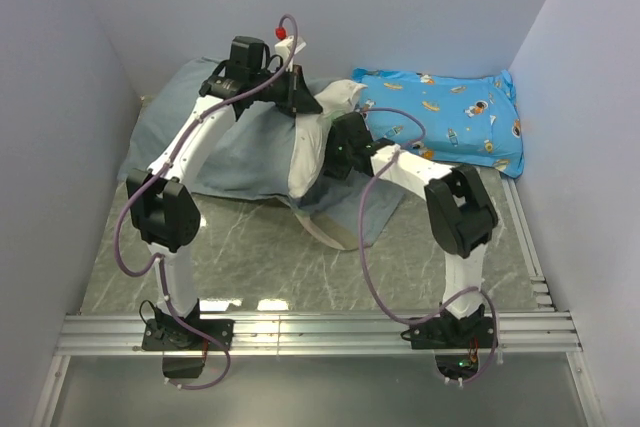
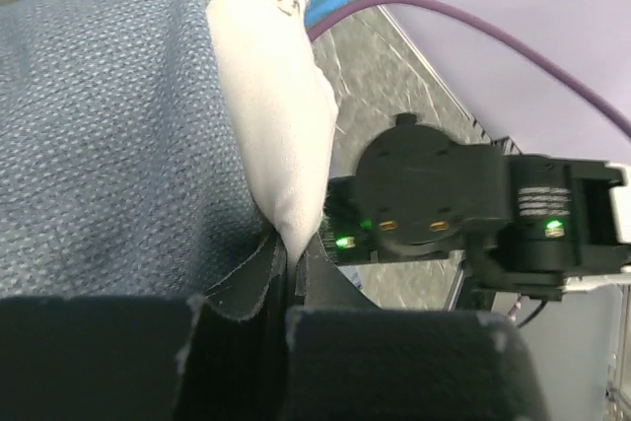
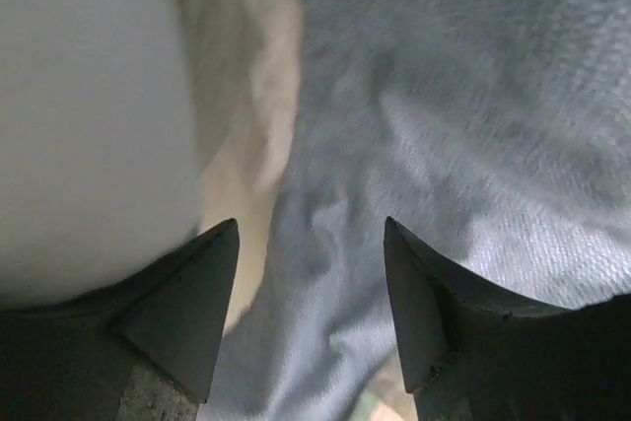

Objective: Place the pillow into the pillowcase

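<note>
Pale lilac walls (image 1: 60, 67) enclose a grey marbled tabletop (image 1: 300, 272) edged by aluminium rails (image 1: 320, 332).

So the worktop (image 1: 260, 267) is a dark marbled grey-green slab, boxed in by pale walls on three sides. The pillowcase (image 1: 250, 157) is sprawled over the far left and middle of it, dusty blue side up, with a tan bit spilling toward the near edge. The pillow (image 1: 305, 152) sticks out white at its right end. A bright blue cartoon cushion (image 1: 445, 117) sits in the far right corner, right up next to the pillow. Metal rails (image 1: 320, 332) run along the near edge.
</note>
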You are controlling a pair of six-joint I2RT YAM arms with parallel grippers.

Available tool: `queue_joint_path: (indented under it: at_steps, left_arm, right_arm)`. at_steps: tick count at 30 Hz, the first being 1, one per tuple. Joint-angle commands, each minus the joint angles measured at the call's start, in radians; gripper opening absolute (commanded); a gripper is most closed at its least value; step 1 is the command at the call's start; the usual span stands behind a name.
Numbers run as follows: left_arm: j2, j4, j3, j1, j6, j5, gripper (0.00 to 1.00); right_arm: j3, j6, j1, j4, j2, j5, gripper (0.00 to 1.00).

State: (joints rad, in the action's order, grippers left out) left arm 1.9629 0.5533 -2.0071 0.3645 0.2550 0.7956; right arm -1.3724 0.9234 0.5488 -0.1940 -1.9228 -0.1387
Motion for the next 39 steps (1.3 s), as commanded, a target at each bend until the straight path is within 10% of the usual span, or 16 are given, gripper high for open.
queue_joint_path:
  at_steps: [1,6,12,24,33,39]
  left_arm:
    - [-0.038,-0.121,0.013,0.002,0.068,0.074,0.0]
    - [-0.061,-0.211,0.086,-0.004,0.116,0.114,0.0]
    - [-0.07,-0.315,0.145,-0.013,0.208,0.159,0.0]
    - [-0.055,-0.424,0.195,-0.015,0.355,0.211,0.0]
    - [-0.091,-0.368,0.217,-0.018,0.32,0.127,0.0]
    - [-0.117,-0.354,0.269,-0.067,0.319,-0.024,0.0]
  right_arm:
    - [-0.108,0.044,0.025,-0.057,-0.096,0.08,0.68]
    - [0.044,0.175,-0.003,0.382,-0.139,-0.209,0.46]
    - [0.258,0.288,-0.004,0.813,-0.038,-0.286,0.47]
    - [0.013,0.451,0.042,0.863,-0.327,-0.213,0.22]
    - [-0.275,0.287,0.05,0.224,-0.438,-0.052,0.0]
    - [-0.13,0.002,0.014,-0.097,-0.222,0.107,0.0]
